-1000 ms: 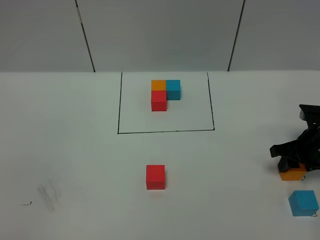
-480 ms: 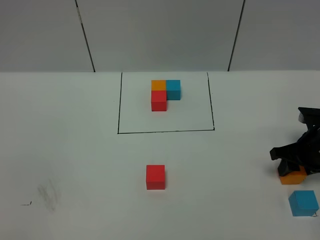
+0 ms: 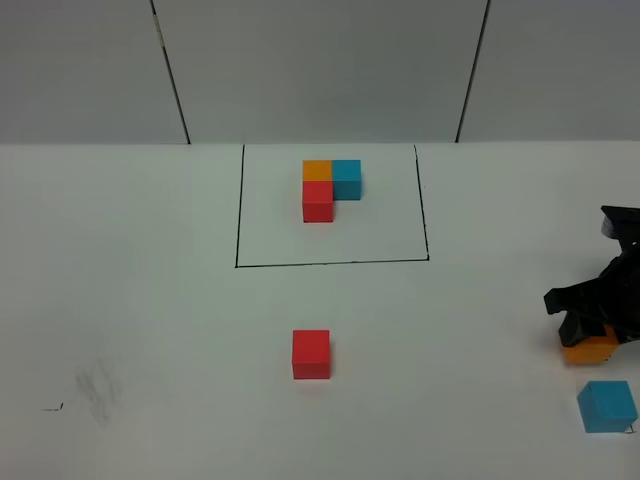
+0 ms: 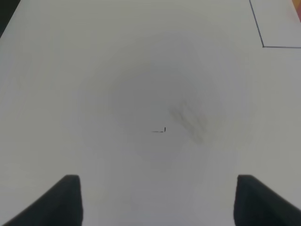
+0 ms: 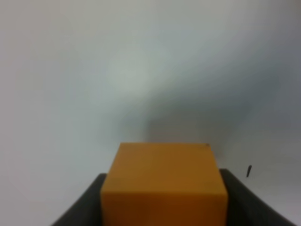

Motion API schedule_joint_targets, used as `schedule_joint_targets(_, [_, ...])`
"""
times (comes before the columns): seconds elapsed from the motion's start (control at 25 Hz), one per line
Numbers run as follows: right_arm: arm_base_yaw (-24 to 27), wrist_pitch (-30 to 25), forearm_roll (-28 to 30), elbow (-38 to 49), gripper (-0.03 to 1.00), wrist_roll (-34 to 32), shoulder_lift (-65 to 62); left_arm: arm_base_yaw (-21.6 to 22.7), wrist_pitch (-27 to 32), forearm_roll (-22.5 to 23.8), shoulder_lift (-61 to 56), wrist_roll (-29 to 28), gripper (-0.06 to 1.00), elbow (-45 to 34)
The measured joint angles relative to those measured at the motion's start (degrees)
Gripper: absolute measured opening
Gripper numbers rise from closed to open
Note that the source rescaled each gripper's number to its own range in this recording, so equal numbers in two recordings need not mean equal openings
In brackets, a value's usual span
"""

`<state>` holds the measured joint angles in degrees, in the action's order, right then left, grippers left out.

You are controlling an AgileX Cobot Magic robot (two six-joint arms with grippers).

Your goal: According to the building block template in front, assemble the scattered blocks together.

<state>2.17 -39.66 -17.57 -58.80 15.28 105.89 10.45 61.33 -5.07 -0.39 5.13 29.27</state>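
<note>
The building block template (image 3: 329,187) is an L of orange, blue and red cubes inside a black-lined rectangle at the table's far middle. Of the scattered blocks, the red cube (image 3: 311,354) sits alone near the front centre. The blue cube (image 3: 606,406) lies at the front right. The orange cube (image 3: 589,349) is at the right edge, and my right gripper (image 3: 588,332) is shut on it; in the right wrist view the orange cube (image 5: 163,183) fills the space between the dark fingers (image 5: 80,207). My left gripper (image 4: 157,197) is open over bare table, outside the exterior view.
A small pen mark (image 4: 160,131) and a grey smudge (image 4: 190,120) lie under the left gripper, also visible as the smudge (image 3: 97,390) at the front left. A corner of the black frame line (image 4: 263,46) shows in the left wrist view.
The right gripper with the orange cube has shifted only slightly, dipping a little and coming back up. The left gripper and the other cubes have not moved.
</note>
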Motion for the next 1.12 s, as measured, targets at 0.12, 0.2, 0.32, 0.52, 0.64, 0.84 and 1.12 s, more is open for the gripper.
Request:
schedule_joint_targets(0.12, [-0.3,-0.6,0.7,-0.2,0.01,-0.3,-2.4,0.0,0.0,0.0,0.0,0.0,0.61,0.0])
schedule_joint_targets(0.2, [-1.5,-2.1,3.2,-1.3,0.01,-1.6,-3.2,0.0,0.0,0.0,0.0,0.0,0.61,0.0])
schedule_joint_targets(0.32, [-5.1,-5.4,9.2,-4.4,0.01,-7.3,-3.3,0.0,0.0,0.0,0.0,0.0,0.61,0.0])
schedule_joint_targets(0.52, [-11.0,-11.1,18.7,-10.4,0.01,-18.5,-3.3,0.0,0.0,0.0,0.0,0.0,0.61,0.0])
schedule_joint_targets(0.64, [-12.9,-14.9,21.0,-13.9,0.01,-23.3,-3.3,0.0,0.0,0.0,0.0,0.0,0.61,0.0])
schedule_joint_targets(0.84, [-14.9,-21.2,20.7,-19.6,0.01,-26.2,-3.3,0.0,0.0,0.0,0.0,0.0,0.61,0.0])
schedule_joint_targets(1.12, [-15.8,-25.7,16.5,-25.2,0.01,-27.6,-3.3,0.0,0.0,0.0,0.0,0.0,0.61,0.0])
